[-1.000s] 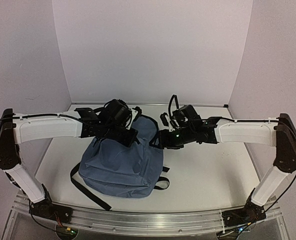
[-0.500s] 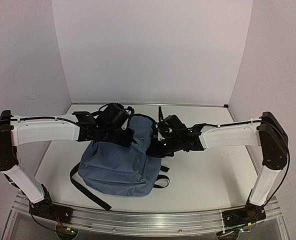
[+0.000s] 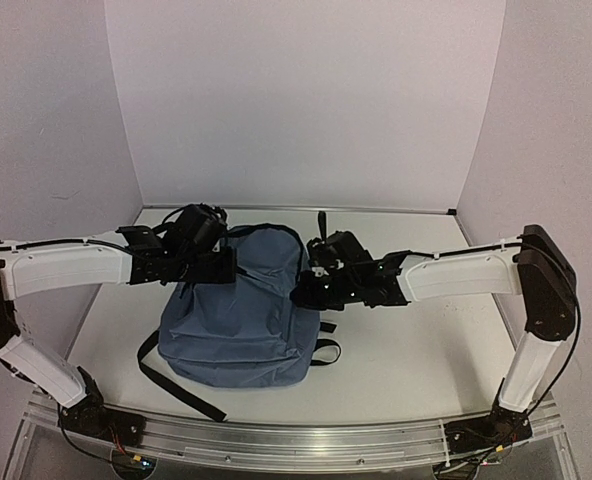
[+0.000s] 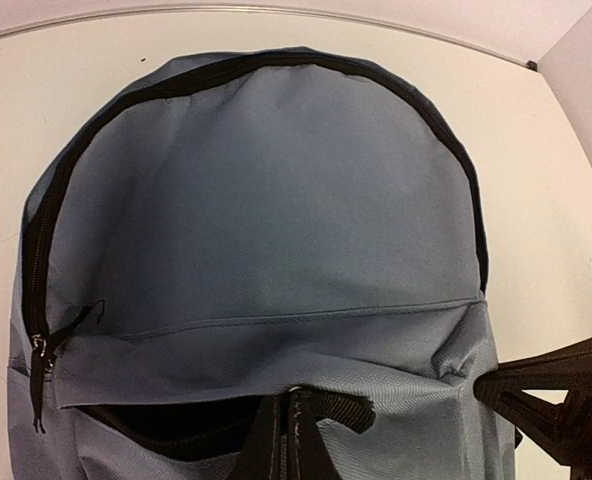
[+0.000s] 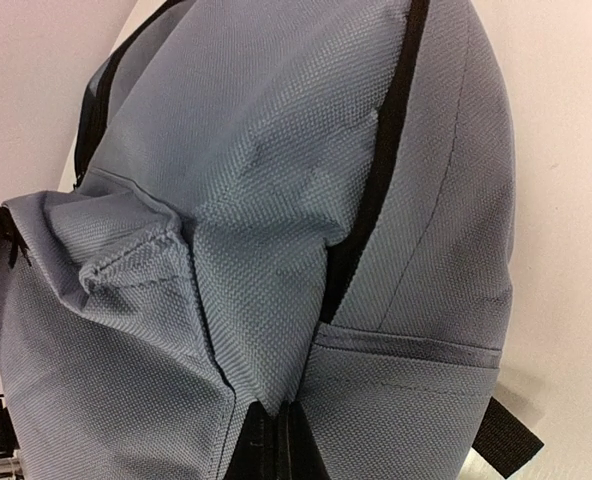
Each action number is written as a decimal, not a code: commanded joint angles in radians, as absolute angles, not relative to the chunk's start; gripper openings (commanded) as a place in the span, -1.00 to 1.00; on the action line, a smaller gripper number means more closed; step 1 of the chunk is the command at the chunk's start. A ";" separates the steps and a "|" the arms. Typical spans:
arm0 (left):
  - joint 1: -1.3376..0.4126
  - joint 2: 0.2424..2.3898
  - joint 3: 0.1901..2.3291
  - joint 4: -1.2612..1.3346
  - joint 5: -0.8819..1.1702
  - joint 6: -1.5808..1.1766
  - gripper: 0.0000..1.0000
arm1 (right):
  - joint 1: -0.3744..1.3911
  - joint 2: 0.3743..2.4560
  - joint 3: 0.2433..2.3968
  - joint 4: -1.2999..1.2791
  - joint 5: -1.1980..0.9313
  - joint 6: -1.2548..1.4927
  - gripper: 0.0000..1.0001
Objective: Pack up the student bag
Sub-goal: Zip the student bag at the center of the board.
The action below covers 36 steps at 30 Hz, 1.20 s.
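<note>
Concerns the student bag [image 3: 238,310]: lies slumped on the table [image 3: 426,340], stretched between the two pincers, with its bulk just below and ahead of both sets of fingertips. Shows a dark slit of opening [image 4: 156,425] just left of the left pincer [image 4: 288,445], and a zip pull [image 4: 42,350] further left again. Finds the left pincer clamped shut on the bag's edge beside a black webbing loop [image 4: 331,405]; hard to tell whether on the loop itself or only on cloth. Finds the right pincer [image 5: 276,445] likewise closed, nipping a fold of cloth at the bag's side. Risks a slip: thin pinches of soft weave, likely to pull free if either arm lifts or tugs hard. Risks dragging the whole limp bag across the table instead of widening the mouth. Could flatten the slit rather than spread it if both pulls run along the zip line. Could snag the loose black straps [image 3: 176,385] trailing toward the arm bases, on the near side of both pincers. Looks too narrow, as seen, for packing anything.
</note>
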<state>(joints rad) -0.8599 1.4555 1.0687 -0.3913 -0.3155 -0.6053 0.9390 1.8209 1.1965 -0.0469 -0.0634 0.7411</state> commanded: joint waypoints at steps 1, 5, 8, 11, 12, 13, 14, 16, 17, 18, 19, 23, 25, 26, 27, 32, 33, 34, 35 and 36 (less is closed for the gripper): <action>-0.760 1.344 1.016 -0.381 -0.406 -0.627 -1.00 | 0.912 1.778 1.146 -0.222 0.117 0.768 -1.00; -0.759 1.318 0.962 -0.251 -0.213 -0.544 -1.00 | 0.913 1.758 1.163 -0.208 0.064 0.669 -1.00; -0.759 1.339 0.965 -0.199 -0.063 -0.519 -0.99 | 0.914 1.701 1.183 -0.190 0.032 0.534 -0.69; -0.759 1.361 0.975 -0.190 -0.006 -0.532 -1.00 | 0.914 1.653 1.225 -0.186 -0.001 0.404 -0.23; -0.759 1.363 0.974 -0.185 -0.004 -0.537 -1.00 | 0.913 1.654 1.246 -0.186 -0.013 0.379 -0.12; -0.759 1.365 0.974 -0.180 -0.003 -0.540 -0.99 | 0.913 1.663 1.266 -0.186 -0.027 0.357 -0.03; -0.759 1.366 0.974 -0.176 -0.003 -0.542 -0.99 | 0.914 1.678 1.286 -0.186 -0.044 0.334 0.04; -0.759 1.369 0.975 -0.172 -0.003 -0.548 -1.00 | 0.914 1.713 1.327 -0.187 -0.085 0.291 0.16; -0.759 1.370 0.976 -0.171 -0.004 -0.551 -1.00 | 0.914 1.733 1.342 -0.186 -0.111 0.263 0.22; -0.759 1.372 0.977 -0.170 -0.003 -0.553 -1.00 | 0.913 1.753 1.356 -0.185 -0.138 0.232 0.29; -0.759 1.374 0.978 -0.171 -0.004 -0.555 -1.00 | 0.913 1.768 1.371 -0.184 -0.156 0.204 0.34; -0.759 1.385 0.989 -0.185 -0.003 -0.559 -1.00 | 0.918 1.816 1.429 -0.178 -0.193 0.109 0.49; -0.758 1.390 0.992 -0.188 -0.003 -0.565 -1.00 | 0.927 1.840 1.453 -0.179 -0.178 0.064 0.55; -0.759 1.393 0.993 -0.188 -0.003 -0.567 -1.00 | 0.932 1.856 1.464 -0.179 -0.167 0.043 0.56; -0.759 1.396 0.993 -0.187 -0.003 -0.570 -1.00 | 0.935 1.871 1.473 -0.179 -0.157 0.027 0.57; -0.759 1.407 1.001 -0.191 -0.004 -0.569 -1.00 | 0.960 1.968 1.532 -0.179 0.014 -0.027 0.05; -0.759 1.410 1.004 -0.198 -0.003 -0.567 -1.00 | 0.968 1.978 1.537 -0.179 0.059 -0.031 -0.05; -0.759 1.412 1.006 -0.204 -0.003 -0.566 -0.99 | 0.973 1.985 1.539 -0.179 0.093 -0.032 -0.17; -0.759 1.410 1.005 -0.206 -0.003 -0.566 -0.99 | 0.974 1.988 1.537 -0.177 0.114 -0.030 -0.26; -0.759 1.408 1.004 -0.207 -0.003 -0.567 -1.00 | 0.976 1.990 1.534 -0.175 0.134 -0.028 -0.35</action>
<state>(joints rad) -0.7624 1.4016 0.9611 -0.2256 -0.0166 -0.5594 0.9577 1.9670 1.4975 -0.1822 -0.0185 0.0146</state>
